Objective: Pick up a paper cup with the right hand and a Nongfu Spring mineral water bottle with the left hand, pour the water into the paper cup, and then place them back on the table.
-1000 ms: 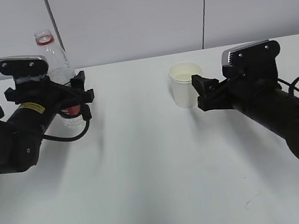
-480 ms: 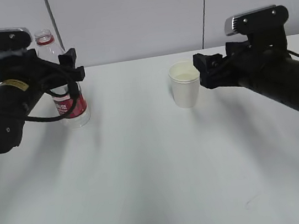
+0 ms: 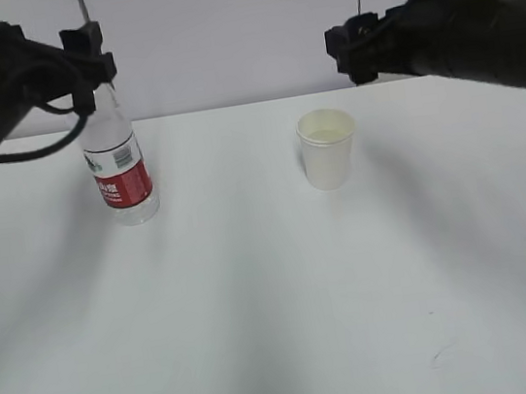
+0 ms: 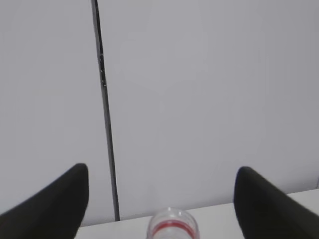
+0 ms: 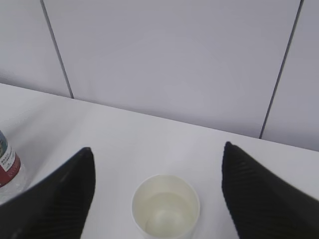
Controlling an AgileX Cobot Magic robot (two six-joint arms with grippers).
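Observation:
The Nongfu Spring mineral water bottle (image 3: 121,173) stands upright on the white table (image 3: 278,303) at the left, with its red-and-white label low on the body. Its open mouth with the red neck ring shows at the bottom of the left wrist view (image 4: 173,227). My left gripper (image 3: 47,51) is open and empty, raised level with the bottle's top, its fingers (image 4: 50,204) wide apart. The paper cup (image 3: 327,149) stands upright at the middle right. My right gripper (image 3: 372,30) is open and empty, above and in front of the cup (image 5: 165,206). I cannot tell whether the cup holds water.
A grey panelled wall with dark seams (image 4: 104,109) runs behind the table's far edge. A small dark scuff mark (image 3: 442,356) lies on the table at the front right. The bottle's label also shows at the left edge of the right wrist view (image 5: 7,164).
Both arms have risen and drawn back. The left gripper has lifted off the bottle's body and the right gripper has moved away from the cup. Bottle and cup stay where they stood.

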